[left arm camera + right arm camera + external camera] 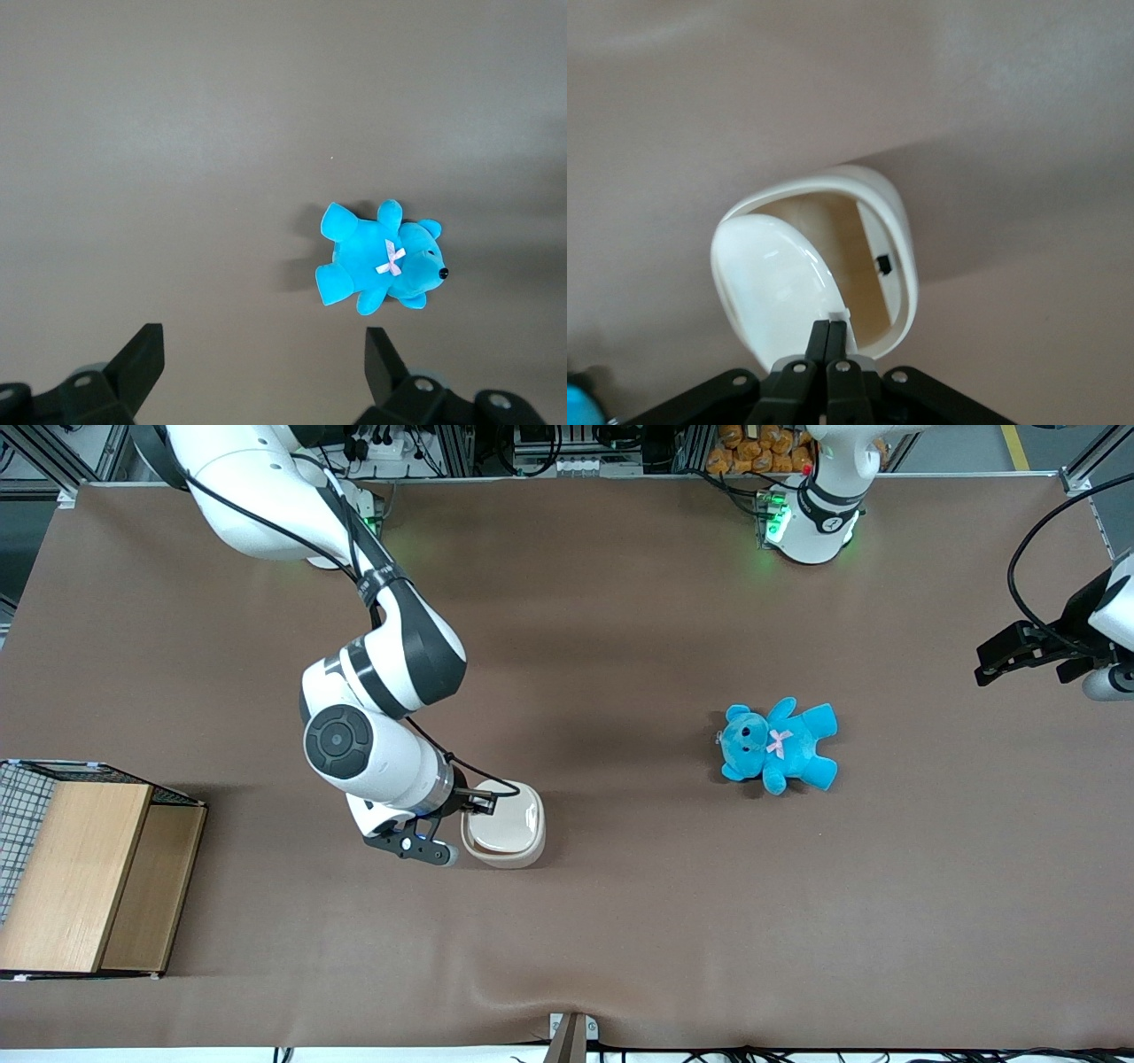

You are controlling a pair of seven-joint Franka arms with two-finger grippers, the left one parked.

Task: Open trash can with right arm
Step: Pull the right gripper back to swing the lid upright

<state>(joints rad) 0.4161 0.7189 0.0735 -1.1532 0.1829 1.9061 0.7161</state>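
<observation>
Cream-white trash can (505,824) standing on the brown desk (620,921), well apart from the blue teddy bear (780,746), which lies toward the parked arm's end. Lid (775,274) raised partway, tan inside (833,239) exposed in the right wrist view. Right arm (372,717) bent down just beside the can, toward the working arm's end. Claw (831,332) at the can's rim, fingers (819,341) clenched together on the small tab (839,314) at the lid's edge. Wooden box with wire mesh (75,868) at the working arm's end of the desk.
</observation>
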